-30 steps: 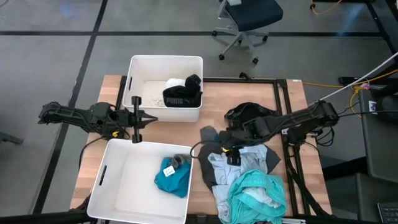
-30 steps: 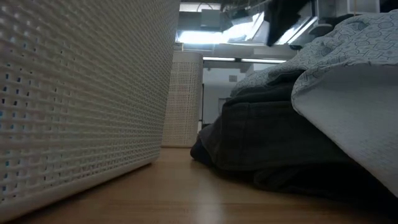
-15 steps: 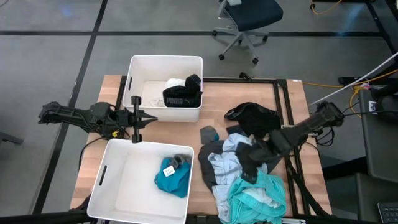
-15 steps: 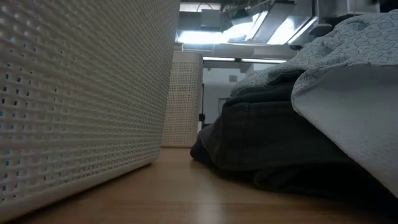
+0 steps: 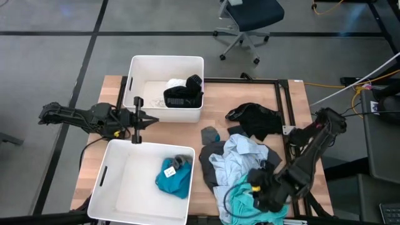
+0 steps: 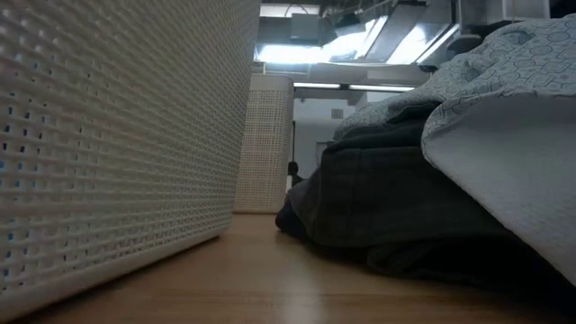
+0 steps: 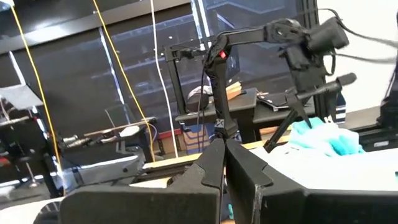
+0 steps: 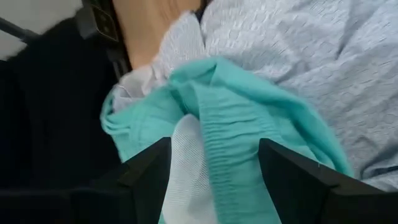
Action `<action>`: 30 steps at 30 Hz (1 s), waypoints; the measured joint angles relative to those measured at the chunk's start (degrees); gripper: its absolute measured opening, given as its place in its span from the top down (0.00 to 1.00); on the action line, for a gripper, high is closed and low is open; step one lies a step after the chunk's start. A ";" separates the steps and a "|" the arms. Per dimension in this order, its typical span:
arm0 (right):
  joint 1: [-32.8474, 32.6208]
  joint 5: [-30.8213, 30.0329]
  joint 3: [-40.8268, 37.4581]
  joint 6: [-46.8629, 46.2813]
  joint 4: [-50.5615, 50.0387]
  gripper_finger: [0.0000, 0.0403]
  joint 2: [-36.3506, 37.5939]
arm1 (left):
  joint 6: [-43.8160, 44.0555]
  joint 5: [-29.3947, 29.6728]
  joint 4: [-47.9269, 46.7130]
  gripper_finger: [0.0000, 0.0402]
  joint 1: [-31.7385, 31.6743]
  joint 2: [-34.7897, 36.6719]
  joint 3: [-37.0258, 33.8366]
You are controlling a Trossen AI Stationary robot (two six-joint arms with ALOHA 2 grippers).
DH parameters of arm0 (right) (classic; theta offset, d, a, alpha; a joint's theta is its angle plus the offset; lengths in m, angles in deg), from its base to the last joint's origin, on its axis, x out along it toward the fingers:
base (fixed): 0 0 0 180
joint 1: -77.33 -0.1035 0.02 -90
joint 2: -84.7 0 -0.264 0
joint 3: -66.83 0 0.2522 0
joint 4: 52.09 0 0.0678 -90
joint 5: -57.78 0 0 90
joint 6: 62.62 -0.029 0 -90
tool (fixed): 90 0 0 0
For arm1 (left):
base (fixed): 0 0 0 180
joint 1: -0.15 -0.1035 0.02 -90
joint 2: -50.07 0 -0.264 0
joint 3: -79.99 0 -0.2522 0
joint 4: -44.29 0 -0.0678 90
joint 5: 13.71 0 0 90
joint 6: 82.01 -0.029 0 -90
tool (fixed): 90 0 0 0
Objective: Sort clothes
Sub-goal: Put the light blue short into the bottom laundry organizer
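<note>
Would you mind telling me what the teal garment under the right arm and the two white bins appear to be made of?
Teal garment: soft knit-looking fabric, matte, with a gathered ribbed band and white mesh lining. White bins: apparently rigid plastic; the low view shows a perforated, woven-look wall. The right end effector is open over the garment.

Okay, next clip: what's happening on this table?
A two-arm robot is sorting clothes. The right end effector is over the teal garment at the near end of the unsorted pile, fingers open astride a fold. The left end effector waits shut between the two white bins, each holding a few clothes.
</note>
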 joint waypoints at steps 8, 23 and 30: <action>-3.83 -1.41 -0.01 2.15 0.91 0.40 -8.16 | 2.97 0.00 -0.91 0.99 0.00 0.00 0.01; -0.37 -5.63 0.04 6.91 -14.44 0.50 -19.39 | 4.97 0.00 -0.90 0.99 0.01 0.00 0.01; -0.14 -5.63 6.66 7.21 -24.96 0.96 -19.08 | 4.53 0.00 -0.85 0.99 0.01 0.00 0.01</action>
